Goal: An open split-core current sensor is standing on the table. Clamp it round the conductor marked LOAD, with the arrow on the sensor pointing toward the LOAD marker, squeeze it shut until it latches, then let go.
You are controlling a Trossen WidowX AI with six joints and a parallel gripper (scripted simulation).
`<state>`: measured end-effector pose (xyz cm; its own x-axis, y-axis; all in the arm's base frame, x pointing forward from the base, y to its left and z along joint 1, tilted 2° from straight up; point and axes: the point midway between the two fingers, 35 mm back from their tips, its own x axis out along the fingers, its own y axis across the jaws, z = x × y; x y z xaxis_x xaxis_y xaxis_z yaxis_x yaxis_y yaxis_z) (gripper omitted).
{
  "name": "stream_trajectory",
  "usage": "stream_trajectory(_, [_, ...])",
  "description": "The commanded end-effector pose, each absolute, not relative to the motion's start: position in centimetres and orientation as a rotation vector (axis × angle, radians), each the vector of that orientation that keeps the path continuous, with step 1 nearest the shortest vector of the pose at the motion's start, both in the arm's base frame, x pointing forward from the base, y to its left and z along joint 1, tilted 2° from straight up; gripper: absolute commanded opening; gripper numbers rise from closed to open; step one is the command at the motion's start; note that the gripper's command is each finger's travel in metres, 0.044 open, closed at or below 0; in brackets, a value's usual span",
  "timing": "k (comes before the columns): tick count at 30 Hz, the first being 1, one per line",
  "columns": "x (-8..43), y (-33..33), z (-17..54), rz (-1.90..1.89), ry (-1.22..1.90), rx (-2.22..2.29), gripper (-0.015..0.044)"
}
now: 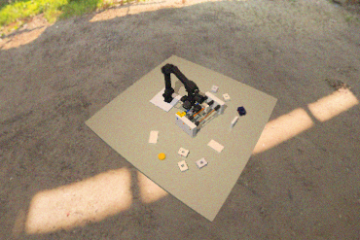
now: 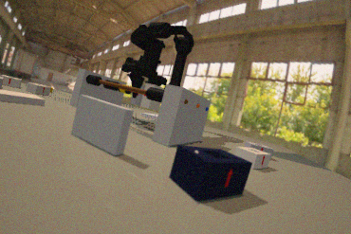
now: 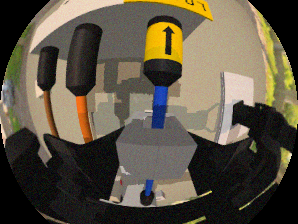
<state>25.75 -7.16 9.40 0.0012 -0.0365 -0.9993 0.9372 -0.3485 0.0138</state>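
In the wrist view the grey current sensor (image 3: 155, 147) sits round the blue conductor (image 3: 159, 102), and its halves look shut together. The blue conductor runs up into a yellow sleeve (image 3: 163, 47) with a black arrow, under a yellow label (image 3: 170, 7). I cannot see the sensor's own arrow. My gripper (image 3: 152, 131) (image 1: 194, 101) (image 2: 135, 81) straddles the sensor, its dark fingers standing open on either side. Two orange conductors (image 3: 84, 117) (image 3: 50, 112) with black sleeves run to the left of the blue one.
The conductors span a white fixture (image 1: 195, 120) between two white blocks (image 2: 101, 122) (image 2: 182, 115). A dark blue box (image 1: 241, 111) (image 2: 209, 171) lies to its right. Small white boxes (image 1: 183, 152) (image 2: 253, 156) and a yellow disc (image 1: 162, 155) are scattered on the mat (image 1: 122, 116).
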Motion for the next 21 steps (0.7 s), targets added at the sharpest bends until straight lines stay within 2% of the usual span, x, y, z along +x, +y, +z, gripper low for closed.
stream_trajectory(1, [25.75, -7.16, 9.34, -1.477, 0.987, 1.441, 0.0394])
stream_trajectory(3, [25.77, -7.15, 9.42, -1.481, 0.992, 1.440, 0.0440])
stream_trajectory(14, [25.77, -7.16, 9.42, -1.476, 0.986, 1.442, 0.0156])
stream_trajectory(21, [25.77, -7.16, 9.42, -1.476, 0.986, 1.442, 0.0109])
